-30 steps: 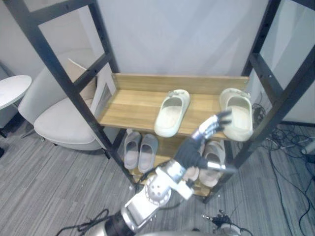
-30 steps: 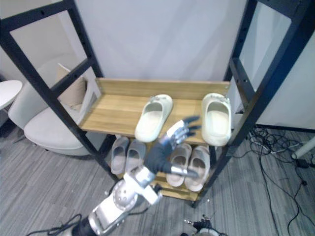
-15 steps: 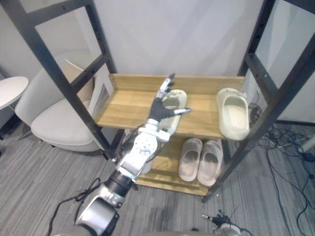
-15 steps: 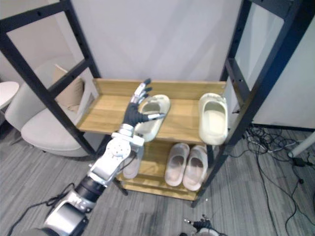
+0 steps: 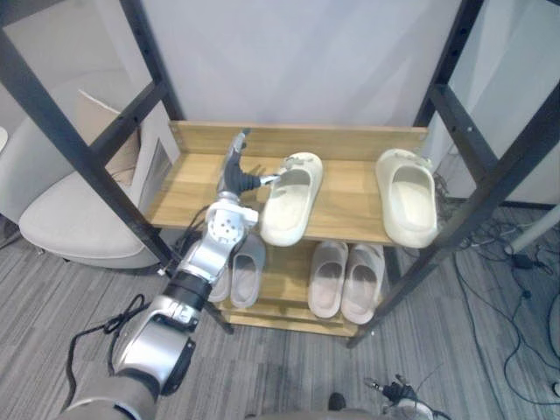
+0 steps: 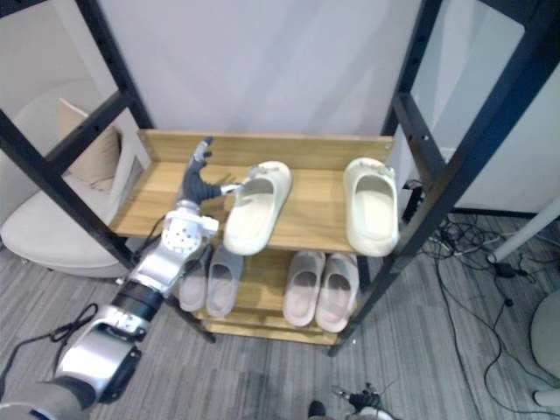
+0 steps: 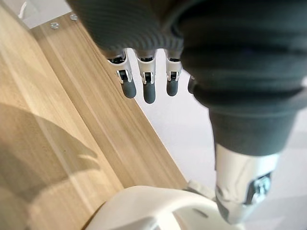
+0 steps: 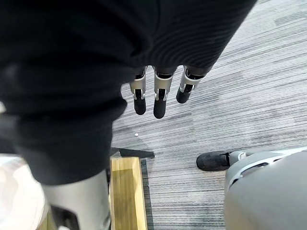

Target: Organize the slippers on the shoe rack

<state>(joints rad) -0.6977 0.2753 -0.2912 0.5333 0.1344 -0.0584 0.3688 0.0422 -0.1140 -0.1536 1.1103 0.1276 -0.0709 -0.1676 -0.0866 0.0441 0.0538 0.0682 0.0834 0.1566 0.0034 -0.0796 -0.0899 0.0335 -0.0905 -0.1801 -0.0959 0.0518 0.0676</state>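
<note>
Two cream slippers lie on the rack's upper wooden shelf (image 5: 192, 188). One slipper (image 5: 290, 197) is near the middle and angled; the other (image 5: 407, 197) is at the right end, lying straight. My left hand (image 5: 234, 175) stands just left of the angled slipper, open with fingers pointing forward. Its thumb (image 7: 242, 191) reaches toward that slipper's rim (image 7: 153, 208); contact cannot be told. My right hand (image 8: 158, 91) hangs open over the grey carpet, holding nothing.
On the lower shelf sit a grey pair (image 5: 241, 267) and a beige pair (image 5: 346, 280). Black frame posts (image 5: 83, 153) flank the rack on both sides. A white armchair (image 5: 66, 219) stands to the left. Cables (image 5: 516, 254) lie on the floor at the right.
My left hand has moved from in front of the rack's right side and swung left across the angled slipper to its left side. The camera has shifted too.
</note>
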